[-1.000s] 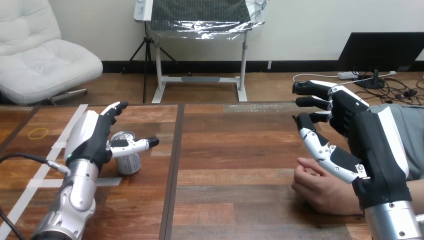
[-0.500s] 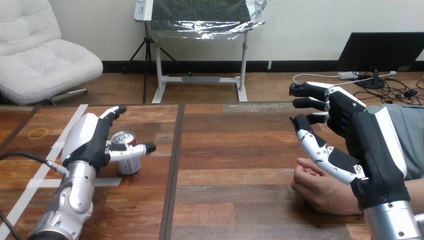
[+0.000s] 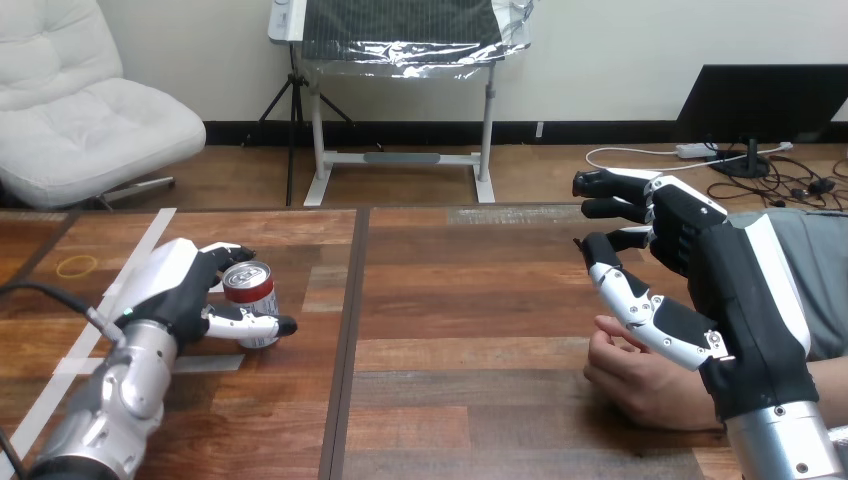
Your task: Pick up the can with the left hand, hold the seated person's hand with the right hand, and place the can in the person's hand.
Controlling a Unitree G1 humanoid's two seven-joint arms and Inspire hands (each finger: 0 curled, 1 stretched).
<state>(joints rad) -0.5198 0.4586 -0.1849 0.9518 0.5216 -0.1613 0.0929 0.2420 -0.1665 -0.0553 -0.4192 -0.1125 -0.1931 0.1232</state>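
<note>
From the head: a flat table [image 3: 460, 300] of brown wooden planks, smooth and a bit shiny, with strips of white tape [image 3: 150, 230] and a thin yellow ring [image 3: 76, 266] on its left part. On that left part too, a small round can [image 3: 250, 292] of shiny metal, silver on top and red on the side, standing upright. Near the right edge, the person's hand [image 3: 640, 375], soft and bare, resting on the wood with loose fingers. Compared with a second ago: left hand [image 3: 180, 290] lower and closer in, thumb now down across the can's front near its bottom instead of higher up and off to the side; more red showing on the can; right hand [image 3: 725, 290] shifted a little to the left; person's hand in the same spot. Left hand's fingers bent round the back of the can by its top rim, thumb in front of it, hand still open around the can, not gripping it. Right hand's fingers wide apart and only a little bent, holding nothing, hanging over the person's hand; cannot tell whether touching it.
</note>
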